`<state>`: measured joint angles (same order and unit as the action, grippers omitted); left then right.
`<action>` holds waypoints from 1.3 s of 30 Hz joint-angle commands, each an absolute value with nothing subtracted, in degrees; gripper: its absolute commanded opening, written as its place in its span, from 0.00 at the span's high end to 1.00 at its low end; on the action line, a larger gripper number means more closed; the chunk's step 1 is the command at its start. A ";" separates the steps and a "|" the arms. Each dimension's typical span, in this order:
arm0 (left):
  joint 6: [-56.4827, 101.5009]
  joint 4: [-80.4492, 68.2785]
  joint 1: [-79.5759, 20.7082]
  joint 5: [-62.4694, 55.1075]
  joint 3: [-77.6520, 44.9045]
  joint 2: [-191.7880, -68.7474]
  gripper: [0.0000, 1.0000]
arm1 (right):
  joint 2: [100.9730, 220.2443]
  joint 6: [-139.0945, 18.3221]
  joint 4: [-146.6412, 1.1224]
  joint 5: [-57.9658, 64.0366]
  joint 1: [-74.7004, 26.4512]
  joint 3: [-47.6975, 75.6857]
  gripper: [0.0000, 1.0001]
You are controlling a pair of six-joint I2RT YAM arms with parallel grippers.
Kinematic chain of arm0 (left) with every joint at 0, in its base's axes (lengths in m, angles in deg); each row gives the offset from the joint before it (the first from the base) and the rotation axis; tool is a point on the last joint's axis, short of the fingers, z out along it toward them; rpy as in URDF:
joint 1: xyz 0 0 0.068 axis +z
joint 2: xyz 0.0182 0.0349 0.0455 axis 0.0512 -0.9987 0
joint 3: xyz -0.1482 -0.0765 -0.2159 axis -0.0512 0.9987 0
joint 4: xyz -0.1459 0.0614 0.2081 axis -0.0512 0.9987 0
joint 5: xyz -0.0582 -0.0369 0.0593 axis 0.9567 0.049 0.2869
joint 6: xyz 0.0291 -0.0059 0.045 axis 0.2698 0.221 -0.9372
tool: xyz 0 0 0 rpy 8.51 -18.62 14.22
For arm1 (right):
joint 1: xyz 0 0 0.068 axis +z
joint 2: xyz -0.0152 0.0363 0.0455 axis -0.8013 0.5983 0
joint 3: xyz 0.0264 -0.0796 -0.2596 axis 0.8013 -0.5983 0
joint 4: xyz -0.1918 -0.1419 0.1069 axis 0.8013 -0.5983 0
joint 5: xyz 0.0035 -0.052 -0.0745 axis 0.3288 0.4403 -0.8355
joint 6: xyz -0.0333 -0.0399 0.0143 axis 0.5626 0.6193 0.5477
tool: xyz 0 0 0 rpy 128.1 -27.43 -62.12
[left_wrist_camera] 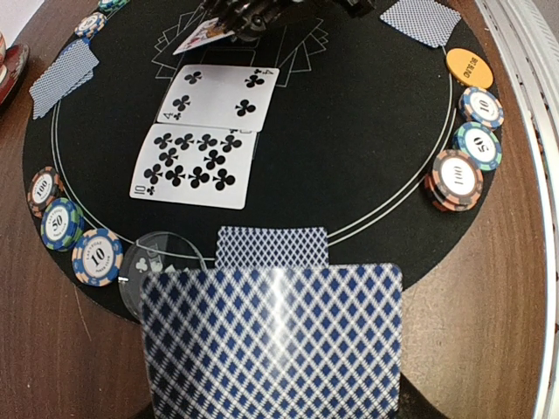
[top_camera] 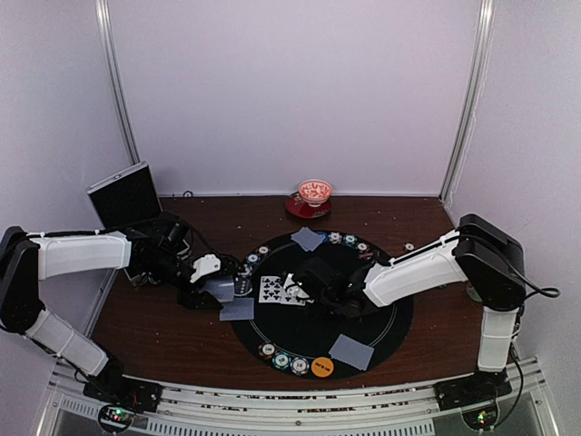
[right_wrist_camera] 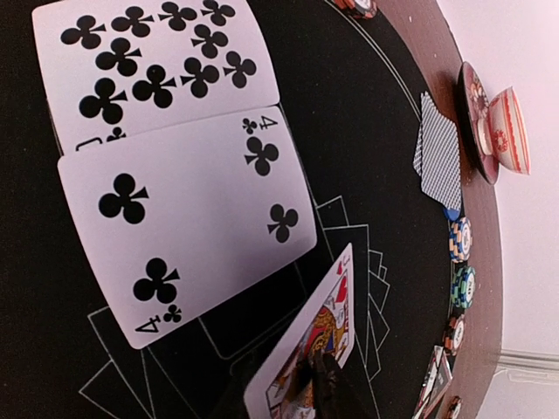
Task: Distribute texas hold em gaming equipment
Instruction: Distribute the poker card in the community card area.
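While the left gripper (top_camera: 211, 278) clamps the deck (left_wrist_camera: 271, 345) as stock, lower centre, the right gripper (right_wrist_camera: 319, 384) pinches a face card (right_wrist_camera: 330, 319), presumably for placement beside the four of clubs (right_wrist_camera: 188, 223).

The ten of clubs (left_wrist_camera: 196, 166) bears 10, the four of clubs (left_wrist_camera: 223, 98) 4. Poker chips (left_wrist_camera: 457, 177) read 100, 50, 10.

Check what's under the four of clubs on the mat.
The four of clubs lies on the black mat, one edge overlapping the ten of clubs and hiding part of its corner mark. White printed lines run beneath it; anything else there is covered.
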<state>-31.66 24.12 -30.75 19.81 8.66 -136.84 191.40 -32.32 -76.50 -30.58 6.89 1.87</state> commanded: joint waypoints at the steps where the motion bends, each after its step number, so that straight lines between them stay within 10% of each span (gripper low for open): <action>1: -32.47 23.63 -30.75 21.17 8.76 -135.81 0.42 | 191.95 -32.81 -78.43 -29.54 7.64 3.34 0.74; 24: -32.52 23.62 -30.72 21.16 8.71 -135.99 0.42 | 185.50 -35.52 -84.08 -29.60 10.46 4.48 0.53; 35: -32.51 23.63 -30.77 21.12 8.69 -136.12 0.42 | 175.01 -48.99 -83.70 -24.75 10.53 6.73 0.02; 39: -32.49 23.62 -30.72 21.11 8.65 -135.92 0.42 | 172.46 -57.72 -80.30 -19.06 10.24 6.80 0.00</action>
